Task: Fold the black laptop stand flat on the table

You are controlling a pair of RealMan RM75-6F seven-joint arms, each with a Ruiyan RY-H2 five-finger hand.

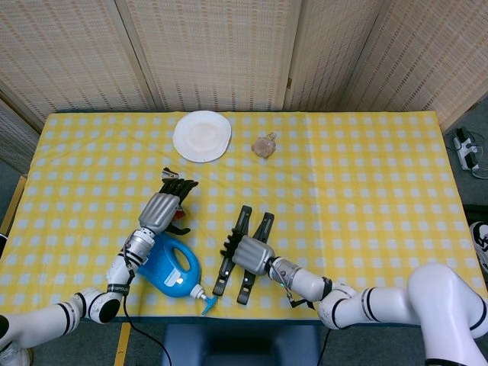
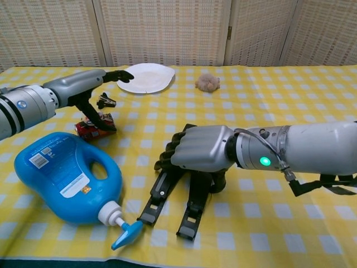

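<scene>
"Where is the black stand [image 2: 178, 195]?"
"On the table's yellow cloth [image 2: 312, 128], near the front edge."
"And the hands?"
"The right hand [image 2: 198, 149] presses it with curled fingers. The left hand [image 2: 89, 89] hangs loose."

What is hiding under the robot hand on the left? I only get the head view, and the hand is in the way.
Observer: A small red can, lying on its side. The left robot hand is above it, thumb pointing down toward it.
Operator: Is the other robot hand grabbing the black stand?
Observer: From the chest view, the right robot hand sits on top of the laptop stand, fingers curled over its far end. I cannot tell whether it really grips.
Operator: Is the stand sticking up?
Observer: The near ends of both bars lie on the yellow tablecloth.
</scene>
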